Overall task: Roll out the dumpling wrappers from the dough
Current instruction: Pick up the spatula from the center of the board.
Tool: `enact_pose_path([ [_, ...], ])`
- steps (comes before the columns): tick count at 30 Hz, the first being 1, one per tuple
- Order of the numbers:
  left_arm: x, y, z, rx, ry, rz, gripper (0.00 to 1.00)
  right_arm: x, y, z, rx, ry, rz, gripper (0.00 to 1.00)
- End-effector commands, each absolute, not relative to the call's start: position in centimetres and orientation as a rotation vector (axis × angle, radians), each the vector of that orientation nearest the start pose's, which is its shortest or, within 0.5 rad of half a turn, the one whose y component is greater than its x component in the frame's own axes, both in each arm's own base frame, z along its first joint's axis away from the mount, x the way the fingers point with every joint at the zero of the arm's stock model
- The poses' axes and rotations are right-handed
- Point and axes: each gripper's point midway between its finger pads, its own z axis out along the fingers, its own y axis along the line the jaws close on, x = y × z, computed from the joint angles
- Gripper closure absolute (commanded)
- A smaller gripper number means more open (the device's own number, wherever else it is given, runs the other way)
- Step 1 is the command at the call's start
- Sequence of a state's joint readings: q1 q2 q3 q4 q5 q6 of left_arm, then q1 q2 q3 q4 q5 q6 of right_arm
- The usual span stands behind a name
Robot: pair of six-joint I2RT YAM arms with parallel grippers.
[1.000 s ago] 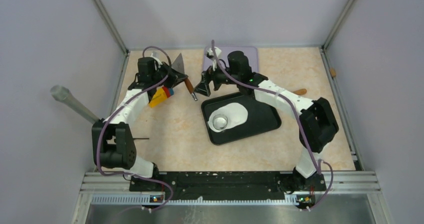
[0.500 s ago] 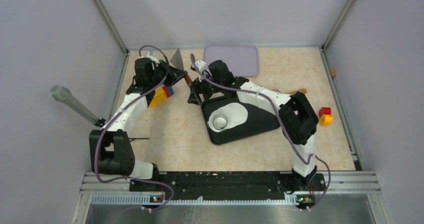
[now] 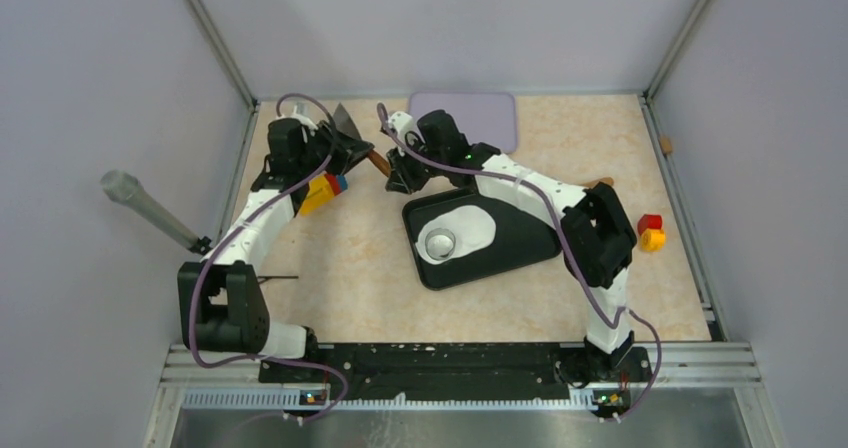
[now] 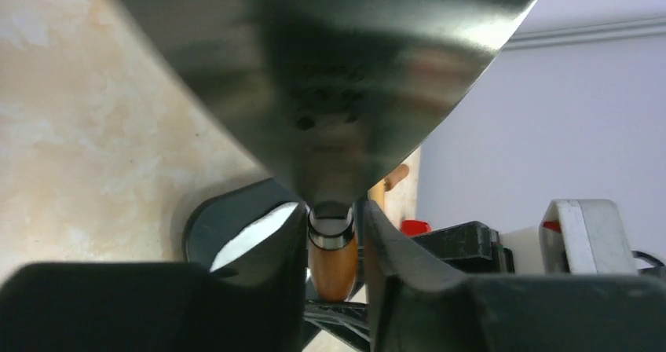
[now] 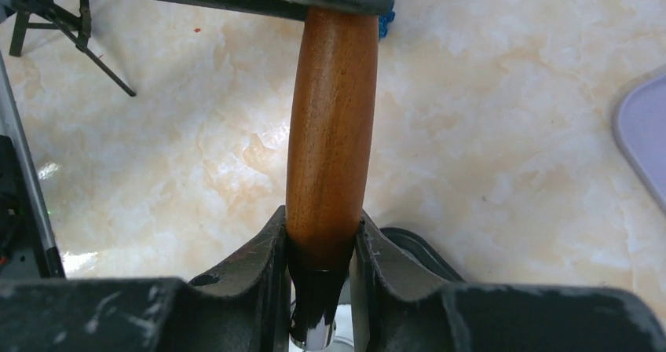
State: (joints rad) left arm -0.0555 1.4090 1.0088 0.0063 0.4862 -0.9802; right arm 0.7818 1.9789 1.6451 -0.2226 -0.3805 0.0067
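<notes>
A pale, marble-patterned counter [image 3: 350,268] fills the floor of a booth with plain lavender-grey walls [image 3: 450,28] and aluminium posts in the corners. Both arm bases sit on a black rail along the near edge. Just past the middle of the counter lies a black tray [image 3: 520,243], turned at a slant. The dough [image 3: 475,226] rests on it as a flattened white sheet, and a small glass dish [image 3: 438,242] sits at the dough's near-left edge. To the right of the tray, near the side frame, stands a small red and yellow piece [image 3: 650,232]. Farther back, the left end effector [image 4: 334,226] is opening around the metal collar of a scraper [image 4: 330,69], whose wide steel blade points toward the back wall. The right end effector [image 5: 322,234] has its fingers pressed against both sides of the scraper's wooden handle [image 5: 330,132], above the tray's far-left corner. A yellow block with red and blue parts [image 3: 322,190] lies beside the left arm. A lilac mat [image 3: 465,108] lies flat against the back wall.
</notes>
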Motion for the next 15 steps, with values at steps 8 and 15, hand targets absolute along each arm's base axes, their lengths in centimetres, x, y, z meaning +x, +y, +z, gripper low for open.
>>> enact_pose_path([
  [8,37.7,-15.1,34.1,-0.012,1.807,-1.099,0.01,32.1,41.1,25.6,-1.211,1.680,0.776,1.00],
  [15,31.5,-15.3,40.9,0.445,1.603,-0.961,0.01,31.0,36.9,28.1,-1.298,1.644,0.753,1.00],
])
